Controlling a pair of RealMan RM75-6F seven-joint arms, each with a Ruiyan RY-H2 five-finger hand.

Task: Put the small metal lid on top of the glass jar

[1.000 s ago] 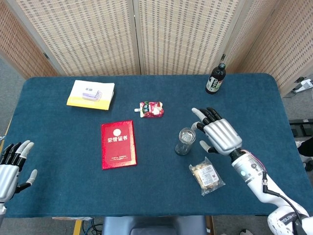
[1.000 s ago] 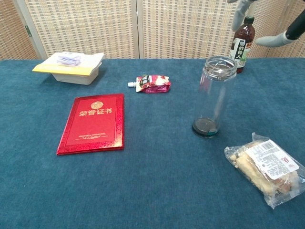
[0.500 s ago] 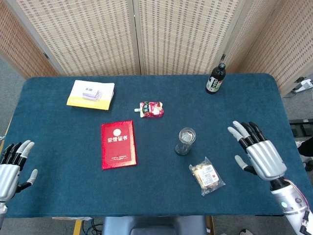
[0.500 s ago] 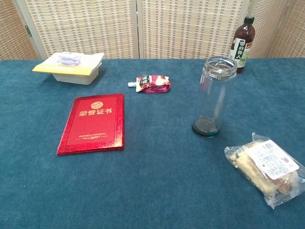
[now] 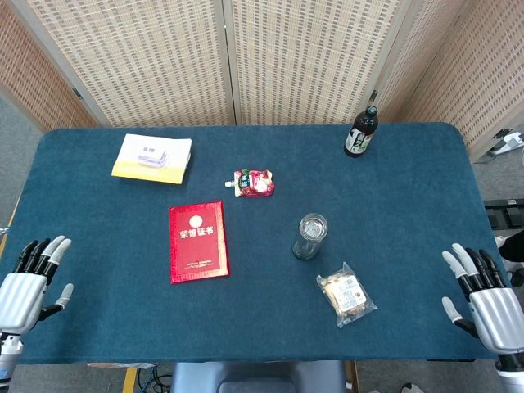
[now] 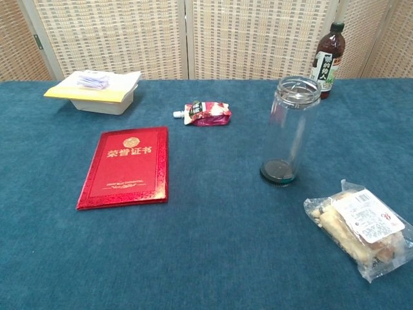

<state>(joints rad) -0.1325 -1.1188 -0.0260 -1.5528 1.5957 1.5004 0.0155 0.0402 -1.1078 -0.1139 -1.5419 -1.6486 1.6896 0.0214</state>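
Blue table (image 5: 123, 246). Glass jar (image 6: 288, 131) upright, right of centre, between dark bottle (image 6: 327, 51) and snack packet (image 6: 361, 227); no lid is seated on its rim. Likely rigid, slick, breakable, tippy: grip mid-wall. Left hand (image 5: 23, 286), right hand (image 5: 490, 304) at near corners, fingers spread, empty.

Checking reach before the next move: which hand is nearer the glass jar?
The right hand. It sits at the table's near right corner, right of the glass jar. The left hand is at the near left corner, farther off, beyond the red booklet.
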